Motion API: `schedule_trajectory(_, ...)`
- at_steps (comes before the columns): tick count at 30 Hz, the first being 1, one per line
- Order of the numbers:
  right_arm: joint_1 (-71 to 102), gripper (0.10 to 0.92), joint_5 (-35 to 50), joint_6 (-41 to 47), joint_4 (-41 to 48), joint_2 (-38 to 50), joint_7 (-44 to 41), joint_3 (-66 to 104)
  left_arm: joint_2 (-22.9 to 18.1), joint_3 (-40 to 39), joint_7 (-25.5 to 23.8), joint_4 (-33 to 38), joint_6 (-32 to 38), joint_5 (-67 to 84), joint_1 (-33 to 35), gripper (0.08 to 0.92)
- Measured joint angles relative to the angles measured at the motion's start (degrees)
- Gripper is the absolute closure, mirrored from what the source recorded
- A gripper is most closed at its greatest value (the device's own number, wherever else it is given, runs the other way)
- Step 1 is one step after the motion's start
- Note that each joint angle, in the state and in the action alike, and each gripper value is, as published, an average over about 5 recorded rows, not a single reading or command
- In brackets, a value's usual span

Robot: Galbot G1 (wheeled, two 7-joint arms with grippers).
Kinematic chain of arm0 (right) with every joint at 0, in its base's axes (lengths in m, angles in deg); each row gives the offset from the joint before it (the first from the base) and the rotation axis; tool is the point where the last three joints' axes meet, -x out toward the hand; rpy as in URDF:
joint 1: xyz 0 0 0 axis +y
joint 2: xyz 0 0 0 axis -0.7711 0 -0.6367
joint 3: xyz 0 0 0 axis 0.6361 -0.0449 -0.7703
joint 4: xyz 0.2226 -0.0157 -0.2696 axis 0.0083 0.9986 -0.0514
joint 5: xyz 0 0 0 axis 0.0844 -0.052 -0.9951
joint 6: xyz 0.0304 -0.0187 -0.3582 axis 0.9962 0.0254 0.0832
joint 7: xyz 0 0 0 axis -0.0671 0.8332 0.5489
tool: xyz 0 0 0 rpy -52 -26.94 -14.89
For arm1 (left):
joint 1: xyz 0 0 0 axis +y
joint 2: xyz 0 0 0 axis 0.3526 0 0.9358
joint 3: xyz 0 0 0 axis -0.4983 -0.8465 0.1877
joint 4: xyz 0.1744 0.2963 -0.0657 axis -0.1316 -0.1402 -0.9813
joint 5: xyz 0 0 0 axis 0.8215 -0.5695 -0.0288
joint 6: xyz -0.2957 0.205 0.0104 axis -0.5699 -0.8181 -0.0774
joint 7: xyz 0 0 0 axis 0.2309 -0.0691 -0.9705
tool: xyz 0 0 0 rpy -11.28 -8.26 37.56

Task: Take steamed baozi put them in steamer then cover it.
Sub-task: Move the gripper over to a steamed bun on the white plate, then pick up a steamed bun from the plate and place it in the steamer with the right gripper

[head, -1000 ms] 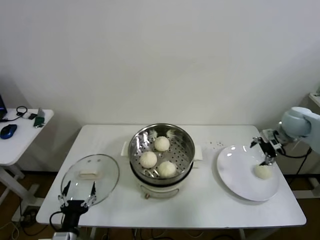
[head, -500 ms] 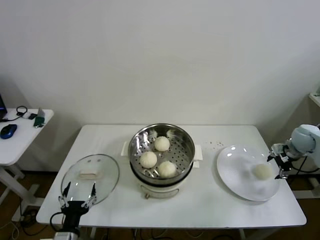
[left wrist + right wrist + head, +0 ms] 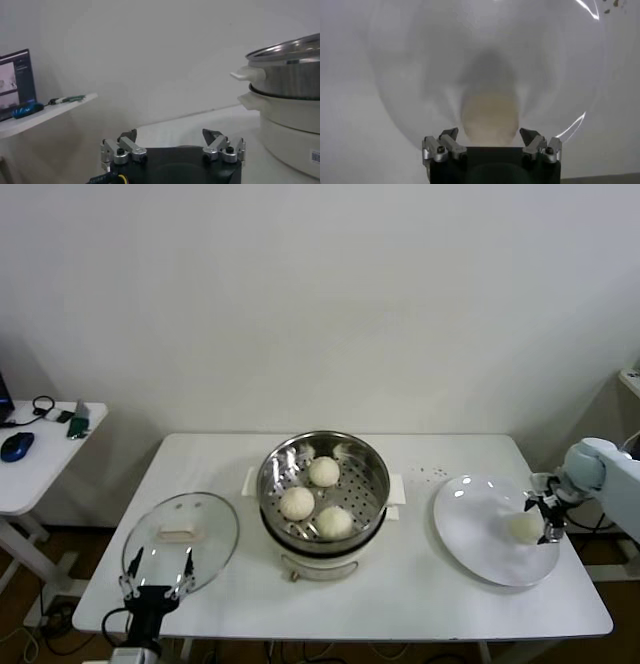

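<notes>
The right gripper [image 3: 491,141] has its jaws apart around the last baozi [image 3: 524,527] on the white plate [image 3: 478,534], not clamped. Three baozi [image 3: 298,503] sit in the steamer [image 3: 322,489] at centre. The left gripper [image 3: 157,572], jaws apart, hangs near the cover [image 3: 180,534] at the table's near-left.

Bare table [image 3: 440,584] between the steamer [image 3: 323,494] and plate [image 3: 480,534] leaves a hand room.

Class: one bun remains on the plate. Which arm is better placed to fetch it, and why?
The right. Its open right gripper hangs at the last baozi on the plate; the left gripper waits by the cover, far across the table.
</notes>
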Motion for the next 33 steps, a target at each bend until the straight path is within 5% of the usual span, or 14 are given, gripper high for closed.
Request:
schedule_trajectory(9, 0.83, 0.207, -0.43, -0.18, 2.32, -2.09, -1.39, 1.25, 0.0, 0.11, 0.01, 0.02, -0.13, -0.07, -0.1, 0.177)
schedule_trajectory(21, -0.5, 0.33, 1.04, 0.32, 2.92, -2.3, -2.11, 0.38, -0.14, 0.09, 0.03, 0.16, -0.11, -0.12, 0.05, 0.177)
schedule_trajectory(33, -12.82, 0.338, 14.99, 4.83, -0.8, -2.33, -0.33, -11.31, -0.23, -0.49, 0.02, 0.34, 0.26, -0.11, -0.11, 0.177)
